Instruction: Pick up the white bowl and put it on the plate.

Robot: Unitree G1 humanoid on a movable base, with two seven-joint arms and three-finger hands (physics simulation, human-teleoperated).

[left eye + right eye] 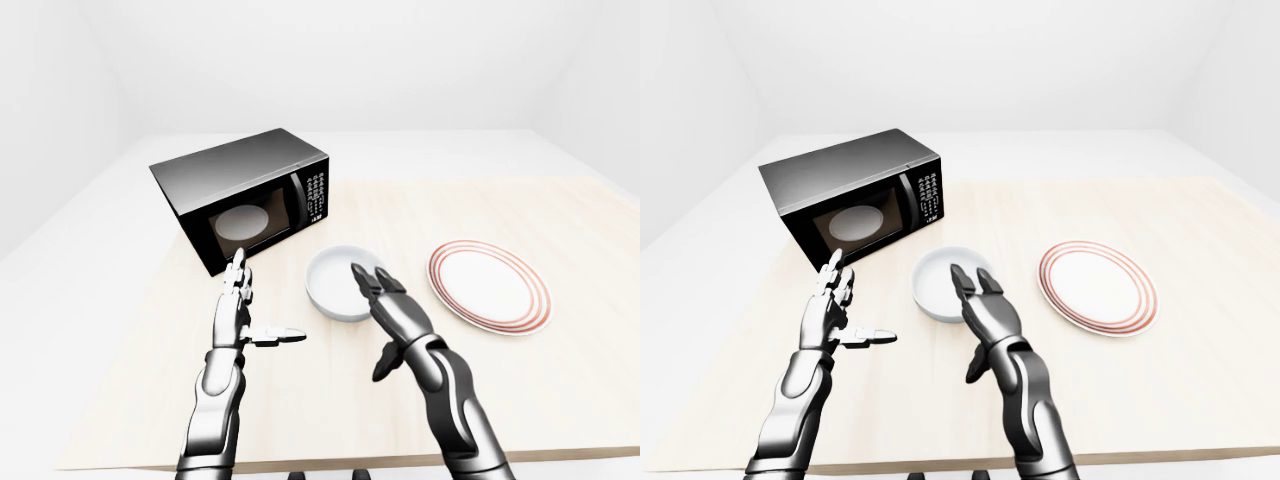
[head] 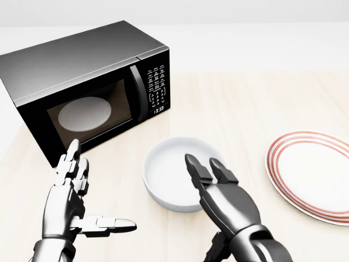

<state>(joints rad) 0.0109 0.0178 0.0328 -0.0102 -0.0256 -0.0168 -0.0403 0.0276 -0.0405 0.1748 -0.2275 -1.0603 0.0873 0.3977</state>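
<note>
The white bowl stands upright on the wooden table, in the lower middle of the head view. The red-ringed white plate lies flat to its right, apart from it. My right hand is open, palm turned down, its fingertips reaching over the bowl's near right rim. Whether they touch the rim I cannot tell. My left hand stays open to the left of the bowl, fingers up and thumb pointing right, holding nothing.
A black microwave with its door closed stands at the upper left of the head view, a white turntable visible inside. The pale wooden table stretches past the plate on the right, where its edge shows in the left-eye view.
</note>
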